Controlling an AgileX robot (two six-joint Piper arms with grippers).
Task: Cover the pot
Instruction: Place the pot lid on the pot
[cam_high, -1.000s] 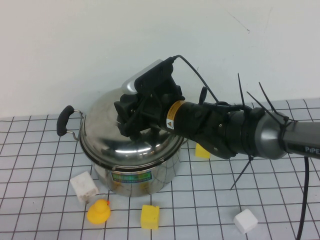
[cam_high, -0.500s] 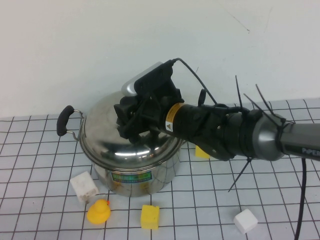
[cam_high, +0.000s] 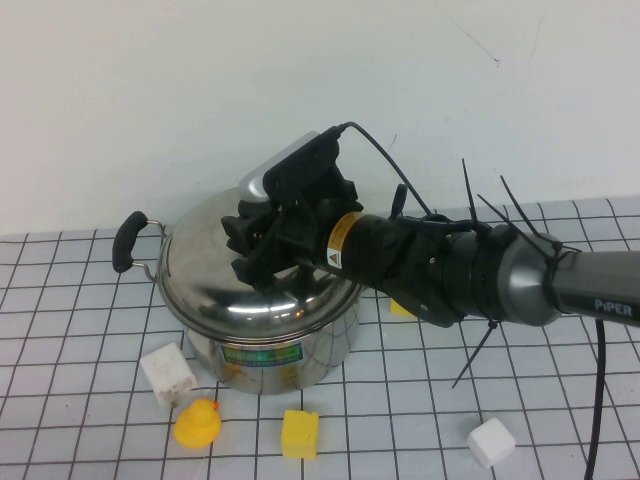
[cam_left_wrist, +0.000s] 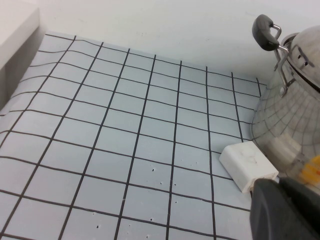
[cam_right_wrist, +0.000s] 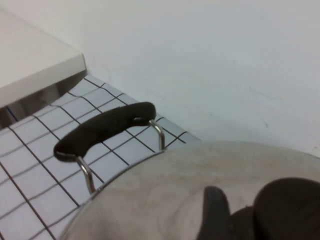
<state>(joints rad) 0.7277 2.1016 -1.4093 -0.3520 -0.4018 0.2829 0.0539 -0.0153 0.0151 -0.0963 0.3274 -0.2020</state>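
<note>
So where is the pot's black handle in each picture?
High view: the black handle sticks out on the robot's left of the pot, far from the right pincer over the lid.
Left wrist view: handle beside the pot wall.
Right wrist view: handle beyond the lid.
Shared landmark: gridded mat.

My high camera looks down from my own side across the gridded surface toward the white wall, taking in the pot whole. My left wrist camera sits low, facing along the grid at the pot's left handle from nearby. My right wrist camera hovers just over the lid, sharing that same handle.
</note>
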